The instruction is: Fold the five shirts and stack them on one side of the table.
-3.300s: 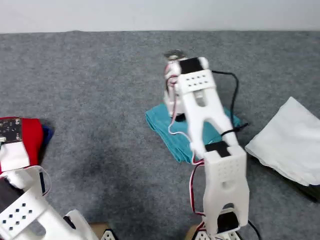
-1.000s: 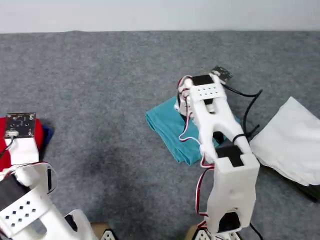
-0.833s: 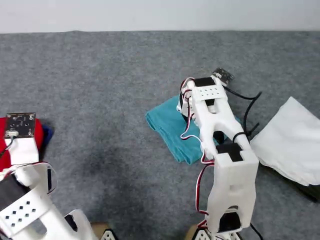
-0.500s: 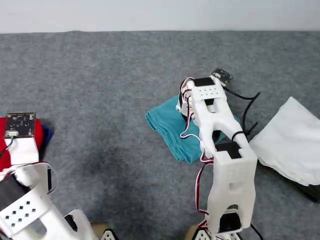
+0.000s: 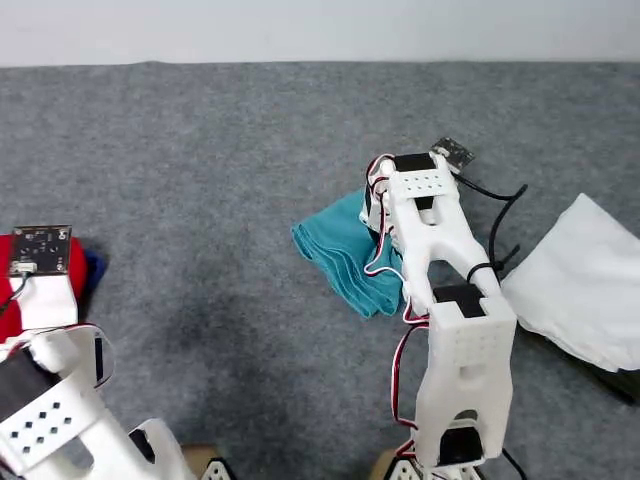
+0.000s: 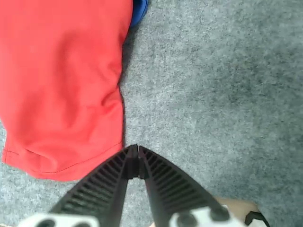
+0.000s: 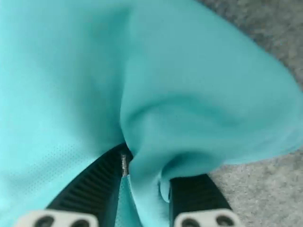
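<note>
Dragging on the teal shirt [image 5: 343, 256] at mid-table, my right claw [image 7: 142, 172], clamped on a pinch of it, has bunched the flat fold into a thick rumpled wad since half a second ago, so I judge its move to the stack has begun; my left claw [image 6: 137, 163] is closed beside the red shirt [image 6: 61, 80].

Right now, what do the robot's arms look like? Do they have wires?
Both arms are white, blocky plastic with grids of little round holes. The right arm has black motors at its joints, thin red, white and black wires along it and a looping black cable. The left arm carries a small dark circuit board. The jaws are black, pointed and ridged.
</note>
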